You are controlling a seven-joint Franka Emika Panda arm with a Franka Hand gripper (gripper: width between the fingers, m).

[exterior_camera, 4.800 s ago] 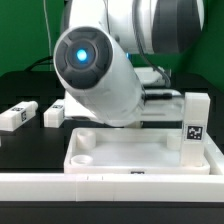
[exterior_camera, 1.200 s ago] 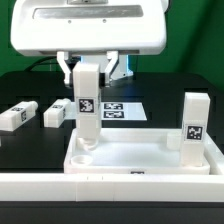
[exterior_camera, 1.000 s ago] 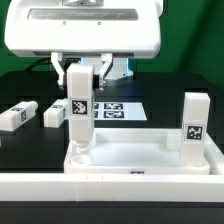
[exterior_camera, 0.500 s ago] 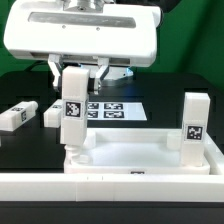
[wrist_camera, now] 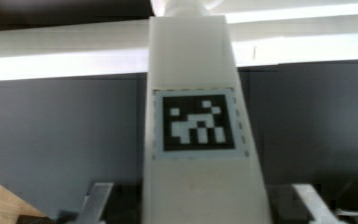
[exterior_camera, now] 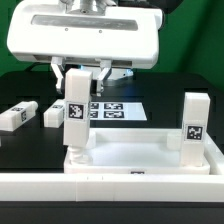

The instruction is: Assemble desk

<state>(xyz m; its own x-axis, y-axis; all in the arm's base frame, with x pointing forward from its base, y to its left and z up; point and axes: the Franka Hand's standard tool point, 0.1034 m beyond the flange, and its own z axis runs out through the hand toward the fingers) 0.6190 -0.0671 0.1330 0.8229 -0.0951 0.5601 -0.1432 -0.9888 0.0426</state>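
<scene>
The white tray-like desk top [exterior_camera: 140,158] lies in the foreground of the exterior view. My gripper [exterior_camera: 81,78] is shut on a white block leg [exterior_camera: 73,118] with a square tag. The leg hangs upright, its lower end at the round socket [exterior_camera: 76,157] in the top's corner on the exterior view's left. Whether it is seated there I cannot tell. In the wrist view the tagged leg [wrist_camera: 197,120] fills the middle, between the two fingers [wrist_camera: 101,200]. A second leg [exterior_camera: 196,120] stands upright in the corner on the exterior view's right.
Two loose legs [exterior_camera: 17,116] [exterior_camera: 55,114] lie on the black table at the exterior view's left. The marker board [exterior_camera: 118,110] lies behind the desk top. A long white rail wall [exterior_camera: 110,188] runs along the front edge.
The gripper has carried the leg well toward the exterior view's left and higher over the corner socket. In the last half second it has hardly moved.
</scene>
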